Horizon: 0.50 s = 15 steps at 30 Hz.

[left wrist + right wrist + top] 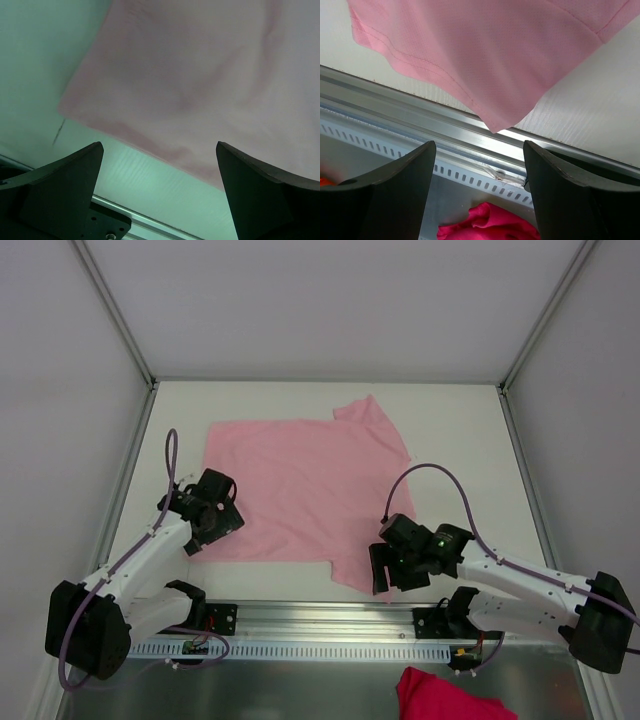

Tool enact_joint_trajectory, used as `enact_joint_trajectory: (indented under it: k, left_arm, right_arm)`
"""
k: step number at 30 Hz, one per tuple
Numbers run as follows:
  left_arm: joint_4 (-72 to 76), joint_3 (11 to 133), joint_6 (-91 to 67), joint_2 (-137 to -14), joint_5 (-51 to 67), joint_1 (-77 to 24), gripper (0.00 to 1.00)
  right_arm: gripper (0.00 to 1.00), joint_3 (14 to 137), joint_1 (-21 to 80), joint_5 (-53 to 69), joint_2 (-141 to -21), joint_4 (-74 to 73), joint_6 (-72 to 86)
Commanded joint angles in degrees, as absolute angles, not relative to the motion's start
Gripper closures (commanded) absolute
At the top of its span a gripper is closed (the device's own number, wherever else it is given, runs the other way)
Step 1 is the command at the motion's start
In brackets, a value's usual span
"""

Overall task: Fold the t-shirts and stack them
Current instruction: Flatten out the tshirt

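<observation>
A pale-pink t-shirt [300, 490] lies spread flat on the white table, one sleeve [368, 415] at the far right and another at the near right [360, 578]. My left gripper [212, 502] hovers over the shirt's near-left part. In the left wrist view its fingers [157, 145] are wide open above the shirt's [200, 75] near hem, with nothing between them. My right gripper [393, 575] hangs over the near-right sleeve. It is open and empty [479, 145], just short of the sleeve's pointed tip [492, 125].
A metal rail [320, 615] runs along the table's near edge, under both grippers [420, 120]. A crumpled crimson cloth [450, 695] lies below the rail at the near right [490, 222]. White walls with metal posts enclose the table.
</observation>
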State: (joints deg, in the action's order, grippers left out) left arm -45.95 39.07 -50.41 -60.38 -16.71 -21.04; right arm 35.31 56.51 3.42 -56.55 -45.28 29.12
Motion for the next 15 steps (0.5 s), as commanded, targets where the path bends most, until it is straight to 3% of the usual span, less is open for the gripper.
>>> enact_joint_trajectory:
  k: [1, 15]
  left_arm:
    - [-51.5, 41.66, -53.08, -59.51, -25.66, -21.53, 0.01]
    - [-51.52, 38.77, -60.21, -64.86, -24.87, -21.53, 0.01]
  right_arm:
    - [0.25, 35.25, 56.87, 2.64, -54.76, -45.44, 29.88]
    - [0.25, 38.66, 56.87, 2.37, -54.49, -46.58, 26.11]
